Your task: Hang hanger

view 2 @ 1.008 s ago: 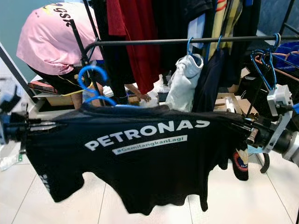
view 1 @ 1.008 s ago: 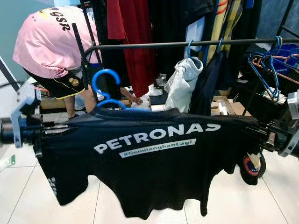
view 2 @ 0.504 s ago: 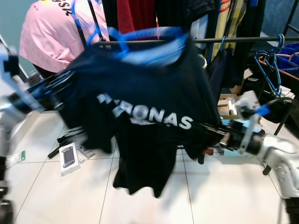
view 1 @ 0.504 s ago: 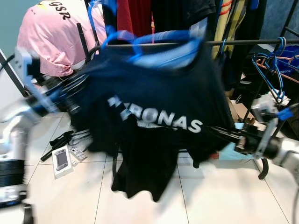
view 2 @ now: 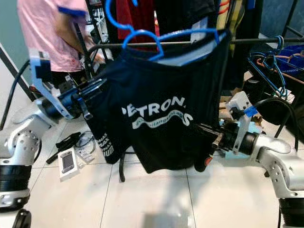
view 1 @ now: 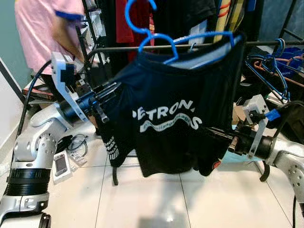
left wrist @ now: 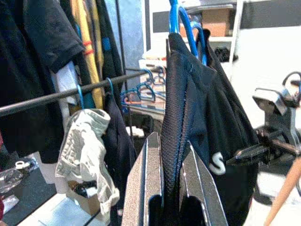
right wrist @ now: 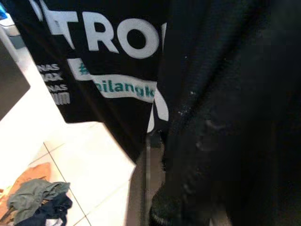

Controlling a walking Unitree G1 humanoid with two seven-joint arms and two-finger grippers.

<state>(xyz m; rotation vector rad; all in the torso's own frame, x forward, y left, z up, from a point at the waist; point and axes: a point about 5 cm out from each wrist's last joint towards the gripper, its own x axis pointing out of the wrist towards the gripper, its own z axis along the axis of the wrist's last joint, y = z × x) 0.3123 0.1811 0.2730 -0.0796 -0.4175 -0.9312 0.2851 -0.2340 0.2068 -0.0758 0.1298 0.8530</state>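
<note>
Both jaws clamped on black shirt (view 1: 180,118), blue hanger (view 1: 164,45) at rail (view 1: 118,47)

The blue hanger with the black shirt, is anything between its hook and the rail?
Nothing visible blocks it. The blue hanger has its hook raised above the rail, in a bare stretch between the clothes hanging further along. The left pincer and right pincer grip the black shirt.

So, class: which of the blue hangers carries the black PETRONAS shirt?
The raised blue hanger at the rail, inside the shirt; the bare blue hangers cluster at the right.
</note>
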